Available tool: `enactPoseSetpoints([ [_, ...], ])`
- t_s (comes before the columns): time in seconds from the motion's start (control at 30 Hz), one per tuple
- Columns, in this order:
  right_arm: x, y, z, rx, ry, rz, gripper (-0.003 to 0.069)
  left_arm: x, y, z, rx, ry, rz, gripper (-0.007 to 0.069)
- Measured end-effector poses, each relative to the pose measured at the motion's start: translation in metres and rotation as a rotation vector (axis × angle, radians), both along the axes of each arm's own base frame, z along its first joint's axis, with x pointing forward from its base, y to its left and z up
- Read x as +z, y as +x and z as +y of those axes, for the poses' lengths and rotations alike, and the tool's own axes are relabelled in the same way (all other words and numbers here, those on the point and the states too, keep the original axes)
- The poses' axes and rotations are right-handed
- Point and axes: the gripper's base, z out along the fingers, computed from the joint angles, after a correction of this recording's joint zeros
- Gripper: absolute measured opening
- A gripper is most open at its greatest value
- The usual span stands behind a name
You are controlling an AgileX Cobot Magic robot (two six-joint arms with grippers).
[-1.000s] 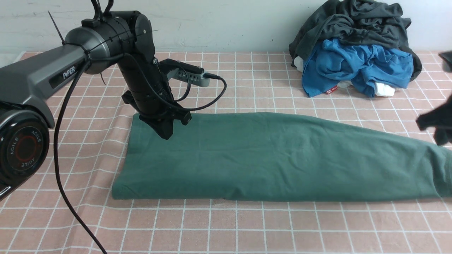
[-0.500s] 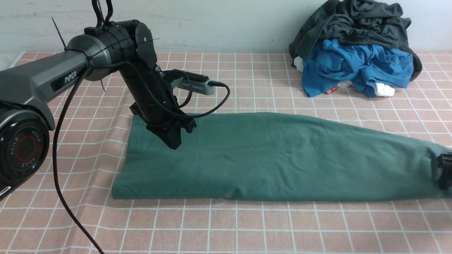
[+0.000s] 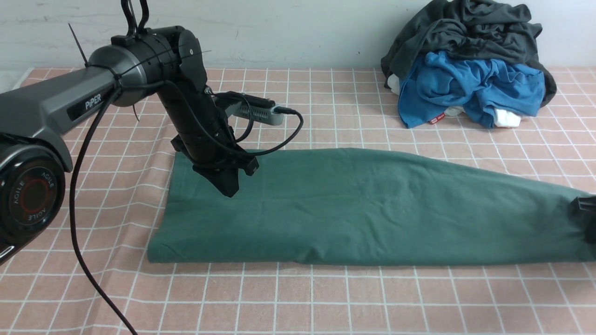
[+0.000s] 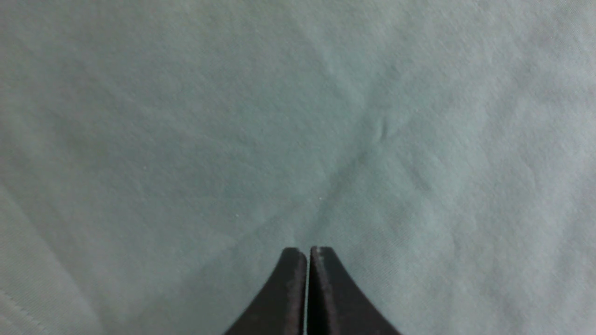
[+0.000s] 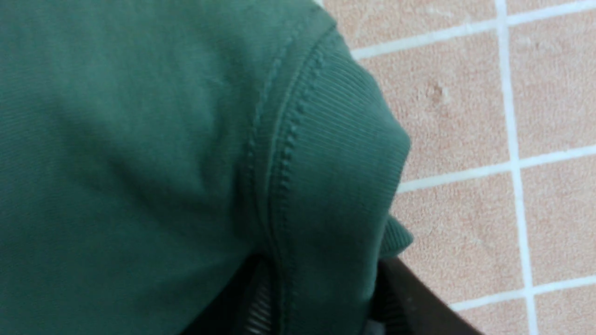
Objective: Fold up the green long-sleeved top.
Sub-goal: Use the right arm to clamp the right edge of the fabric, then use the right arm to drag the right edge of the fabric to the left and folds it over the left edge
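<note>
The green long-sleeved top (image 3: 363,209) lies folded into a long band across the table, with no logo showing. My left gripper (image 3: 228,188) is shut and empty, its tips just above the top's left part; the left wrist view shows the closed tips (image 4: 307,251) against plain green cloth (image 4: 298,116). My right gripper (image 3: 587,218) is at the top's right end, at the frame edge. In the right wrist view its fingers (image 5: 321,279) are closing on the ribbed band (image 5: 335,153), next to plain green cloth (image 5: 116,139).
A pile with a dark charcoal-grey garment (image 3: 465,32) over a bright blue garment (image 3: 470,83) sits at the back right against the wall. The pink checked tablecloth (image 3: 298,302) covers the table. The left arm's cable hangs near the front left.
My left gripper has barely moved. My right gripper dropped from above the right end to the ribbed band. The right one was still moving in the last half second.
</note>
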Motion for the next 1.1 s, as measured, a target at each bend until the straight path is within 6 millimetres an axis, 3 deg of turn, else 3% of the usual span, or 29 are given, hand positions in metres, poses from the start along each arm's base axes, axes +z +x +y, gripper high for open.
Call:
enactPoseSetpoints([
  [0.07,0.012,0.003,0.000,0.035,-0.012,-0.010,0.0054,0.000,0.000,0.000,-0.009,0.002,-0.002,-0.0003],
  [0.1,0.013,0.003,0.000,0.038,-0.015,-0.013,0.0048,0.000,0.000,0.000,-0.008,0.002,-0.003,-0.0003],
  [0.27,0.062,0.008,-0.008,0.075,-0.139,-0.040,0.0020,0.023,-0.002,0.011,-0.011,0.012,-0.060,-0.0003],
  [0.3,0.087,0.007,-0.010,0.069,-0.177,-0.072,0.0020,0.038,-0.004,0.017,0.001,0.007,-0.094,-0.0003],
  [0.33,0.090,0.007,-0.010,0.067,-0.179,-0.073,0.0020,0.043,-0.005,0.019,0.004,0.005,-0.105,-0.0003],
  [0.4,0.135,0.006,0.000,0.084,-0.216,-0.163,0.0020,0.081,-0.013,0.035,0.037,-0.007,-0.189,-0.0003],
  [0.47,0.170,0.006,0.019,0.136,-0.222,-0.241,0.0020,0.114,-0.024,0.047,0.061,-0.017,-0.264,-0.0003],
  [0.5,0.174,0.006,0.024,0.150,-0.222,-0.252,0.0020,0.118,-0.025,0.049,0.066,-0.018,-0.272,-0.0003],
  [0.57,0.205,0.008,0.060,0.262,-0.200,-0.328,0.0020,0.154,-0.042,0.061,0.089,-0.029,-0.357,-0.0003],
  [0.6,0.218,0.010,0.088,0.347,-0.178,-0.367,0.0020,0.176,-0.054,0.068,0.103,-0.034,-0.411,-0.0003],
  [0.67,0.230,0.012,0.124,0.458,-0.147,-0.418,0.0020,0.203,-0.072,0.072,0.111,-0.043,-0.476,-0.0003],
  [0.7,0.231,0.012,0.128,0.470,-0.145,-0.422,0.0020,0.203,-0.072,0.072,0.111,-0.043,-0.476,-0.0003],
  [0.73,0.235,0.012,0.172,0.593,-0.086,-0.461,0.0018,0.225,-0.090,0.074,0.119,-0.054,-0.531,-0.0003],
  [0.83,0.224,0.013,0.239,0.753,0.001,-0.479,0.0019,0.257,-0.121,0.077,0.125,-0.078,-0.610,-0.0003],
  [0.87,0.224,0.012,0.243,0.762,0.008,-0.485,0.0019,0.257,-0.121,0.077,0.125,-0.078,-0.610,-0.0003],
  [0.9,0.209,0.012,0.278,0.834,0.055,-0.473,0.0019,0.270,-0.135,0.078,0.131,-0.090,-0.644,-0.0003],
  [0.93,0.205,0.014,0.283,0.841,0.061,-0.471,0.0019,0.272,-0.137,0.078,0.133,-0.092,-0.648,-0.0003],
  [0.97,0.185,0.014,0.319,0.899,0.114,-0.462,0.0019,0.283,-0.153,0.079,0.138,-0.107,-0.681,-0.0003],
  [1.1,0.129,0.017,0.386,0.952,0.233,-0.447,0.0019,0.294,-0.186,0.081,0.150,-0.136,-0.710,-0.0003],
])
